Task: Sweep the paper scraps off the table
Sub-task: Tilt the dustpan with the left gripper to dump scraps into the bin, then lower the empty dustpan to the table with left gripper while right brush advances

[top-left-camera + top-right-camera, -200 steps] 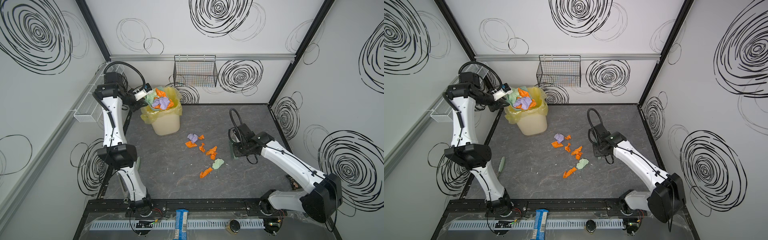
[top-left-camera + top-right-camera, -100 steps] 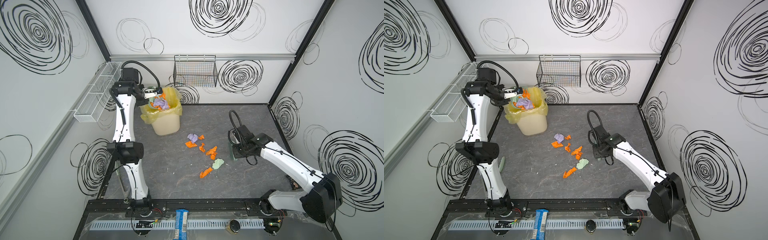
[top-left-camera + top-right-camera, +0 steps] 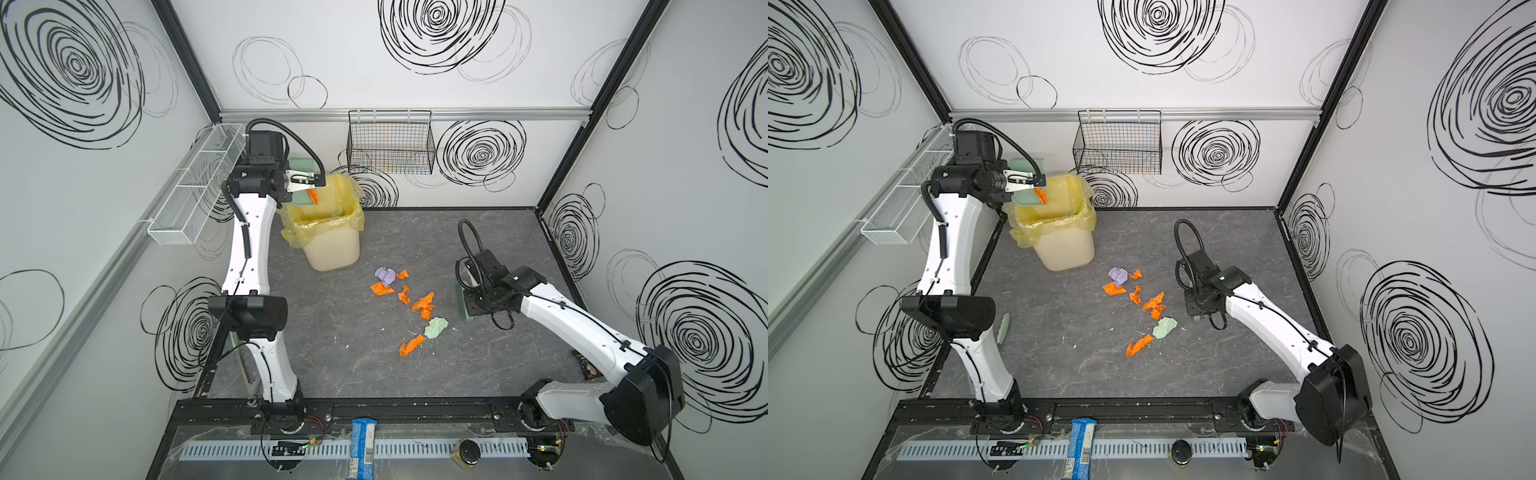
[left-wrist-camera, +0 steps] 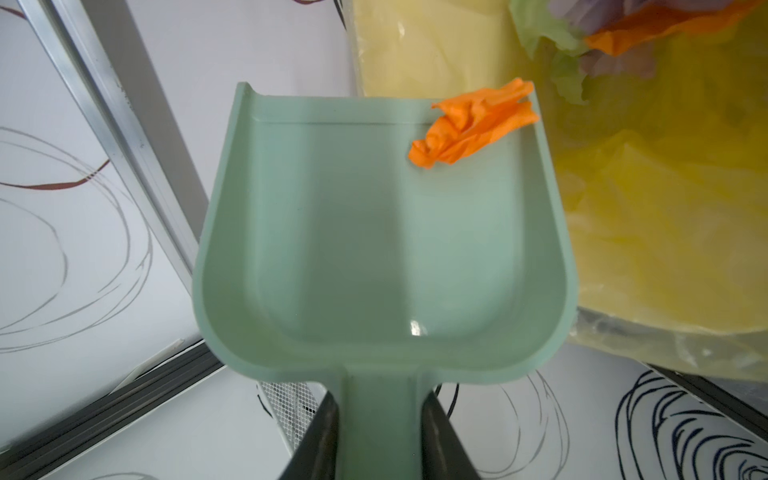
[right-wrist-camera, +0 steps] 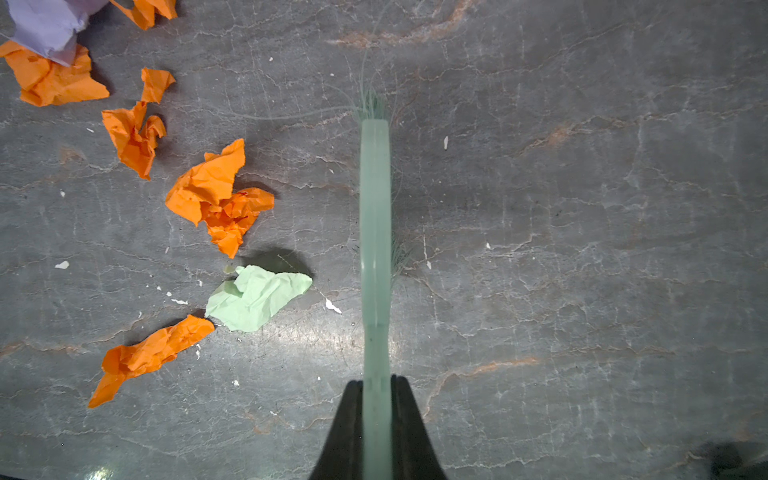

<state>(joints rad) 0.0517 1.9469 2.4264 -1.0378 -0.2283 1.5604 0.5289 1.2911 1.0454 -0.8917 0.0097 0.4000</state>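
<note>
Several paper scraps (image 3: 409, 299), orange, lilac and pale green, lie in a loose cluster mid-table (image 3: 332, 361); in the right wrist view they (image 5: 216, 199) sit just beside the brush. My left gripper (image 4: 380, 411) is shut on the handle of the mint-green dustpan (image 4: 382, 232), held tilted over the bin (image 3: 332, 245). One orange scrap (image 4: 473, 124) clings near the pan's lip. My right gripper (image 5: 376, 390) is shut on the green brush (image 5: 375, 208), bristles down on the table, right of the scraps.
The cream bin with a yellow bag (image 4: 665, 208) holds more scraps (image 4: 623, 29). A black wire basket (image 3: 390, 143) hangs on the back wall, a white mesh shelf (image 3: 195, 187) on the left wall. A pale green object (image 3: 1003, 328) lies by the left arm.
The left arm swung the dustpan over the bin and tipped it; the pile of scraps on it has gone, leaving one orange piece. The right arm has stayed still.
</note>
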